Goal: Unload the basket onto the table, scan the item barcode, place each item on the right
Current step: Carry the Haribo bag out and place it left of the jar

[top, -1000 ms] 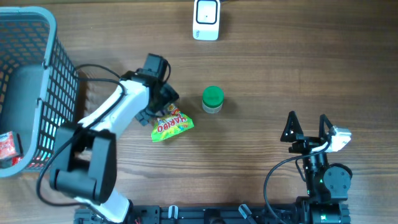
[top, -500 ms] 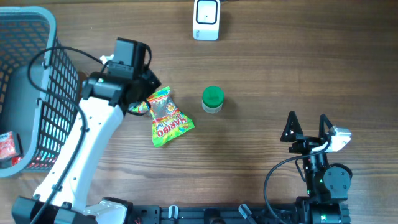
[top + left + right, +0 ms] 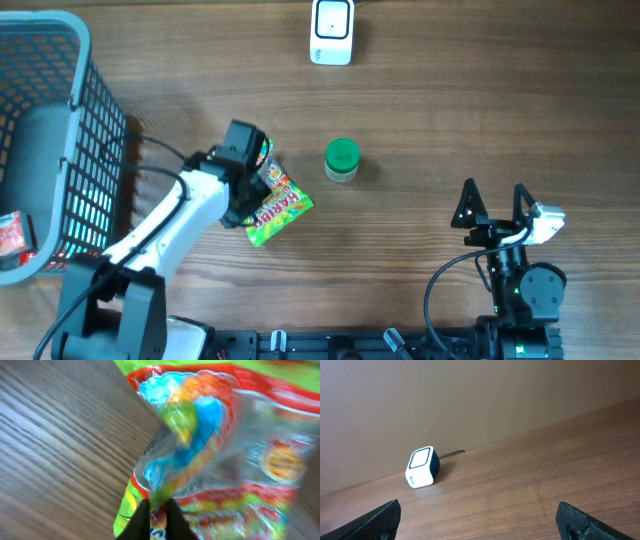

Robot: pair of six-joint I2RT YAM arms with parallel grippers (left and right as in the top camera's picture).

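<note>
The item is a green and red Haribo candy bag (image 3: 281,207), left of the table's middle. My left gripper (image 3: 256,181) is shut at the bag's left edge, near the lower end. In the left wrist view the two black fingers of the left gripper (image 3: 158,506) pinch the crinkled foil of the bag (image 3: 215,445), which is blurred. No barcode shows on the bag. The white scanner (image 3: 332,31) stands at the table's far edge, well apart from the bag. My right gripper (image 3: 493,201) is open near the front right, with nothing in it. Past the right gripper (image 3: 479,514), the scanner (image 3: 422,467) stands by the wall.
A small jar with a green lid (image 3: 342,160) stands just right of the bag. A grey mesh basket (image 3: 101,150) fills the left edge, with a red packet (image 3: 10,238) inside. Bare wood lies between the jar and the right arm.
The left gripper went from open over the bag to shut at its left edge, near the lower end. The left arm swung up and left, then came back down. The bag shifted and turned a little.
</note>
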